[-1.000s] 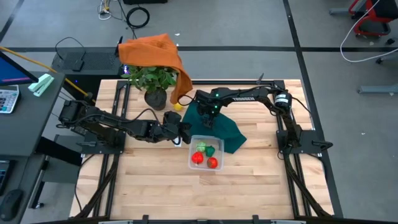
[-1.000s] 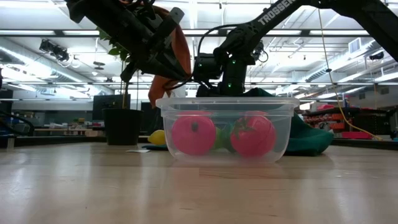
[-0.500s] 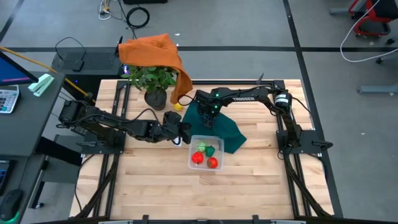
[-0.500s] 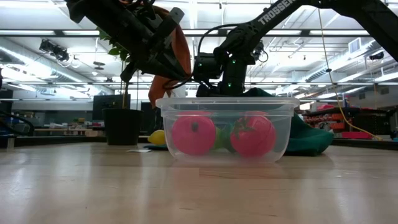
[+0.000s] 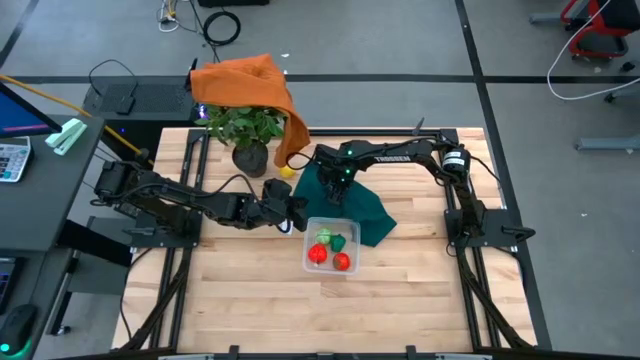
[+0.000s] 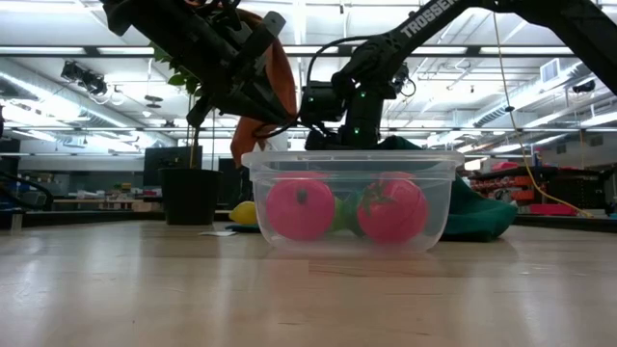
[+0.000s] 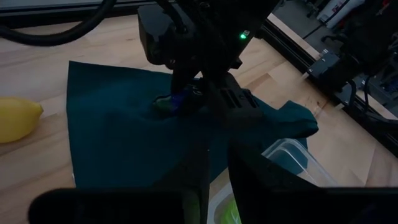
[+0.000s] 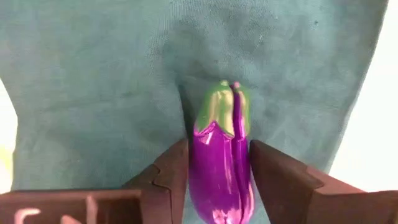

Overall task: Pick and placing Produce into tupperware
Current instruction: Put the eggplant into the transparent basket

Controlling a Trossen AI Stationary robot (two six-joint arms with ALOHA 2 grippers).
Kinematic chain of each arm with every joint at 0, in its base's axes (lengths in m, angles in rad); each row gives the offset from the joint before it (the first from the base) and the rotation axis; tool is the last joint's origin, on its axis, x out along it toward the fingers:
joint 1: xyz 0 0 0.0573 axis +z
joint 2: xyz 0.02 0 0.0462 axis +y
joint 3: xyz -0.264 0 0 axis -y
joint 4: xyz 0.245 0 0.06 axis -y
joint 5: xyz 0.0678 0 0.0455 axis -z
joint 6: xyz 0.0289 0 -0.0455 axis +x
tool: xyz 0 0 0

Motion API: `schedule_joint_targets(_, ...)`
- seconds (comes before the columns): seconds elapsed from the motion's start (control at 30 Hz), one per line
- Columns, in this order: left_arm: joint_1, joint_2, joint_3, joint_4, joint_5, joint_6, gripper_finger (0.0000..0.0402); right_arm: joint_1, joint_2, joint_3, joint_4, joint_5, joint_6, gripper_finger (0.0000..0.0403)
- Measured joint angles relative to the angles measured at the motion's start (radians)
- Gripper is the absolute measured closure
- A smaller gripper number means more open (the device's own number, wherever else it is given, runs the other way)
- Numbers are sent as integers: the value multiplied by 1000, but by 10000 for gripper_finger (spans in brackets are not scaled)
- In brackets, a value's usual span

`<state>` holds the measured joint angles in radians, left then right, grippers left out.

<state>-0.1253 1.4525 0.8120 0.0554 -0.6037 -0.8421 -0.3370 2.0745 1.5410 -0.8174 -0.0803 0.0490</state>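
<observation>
Eggplant first: a small glossy purple toy eggplant with a green cap (image 8: 221, 152) lies on the dark teal cloth (image 5: 360, 212), and my right gripper (image 8: 219, 171) is down over it, one dark finger pressed to each flank. I am grasping it, pads (image 8: 171, 171) touching both sides, though it has not left the cloth. So the step in hand is the pick.

The clear rectangular plastic tupperware with rounded corners (image 5: 330, 247) sits on the pale wooden table (image 5: 250, 300) just beside the near edge of the cloth, already carrying two red toy fruits (image 6: 301, 208) and two green ones. A yellow toy lemon (image 7: 15, 118) still lies on the bare wood near the potted plant (image 5: 245, 130).

My judgement of the next move: lift straight up so the cloth does not drag along, carry the eggplant over the container's rim, and let go low, into whatever room the pieces already inside leave.

Against a second ago, neither arm has shifted and the container and its contents sit unchanged; what differs is my right fingers, which have drawn in from a wide stance onto the eggplant. My left gripper (image 5: 290, 213) hovers by the container's far left corner, fingers clenched on nothing, as before.
</observation>
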Motion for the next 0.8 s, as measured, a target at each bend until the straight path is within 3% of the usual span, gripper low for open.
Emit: schedule_joint_targets(0.8, 0, 0, 0, -7, 0, 0, 337, -10, -61, 3, -35, -29, -28, 254)
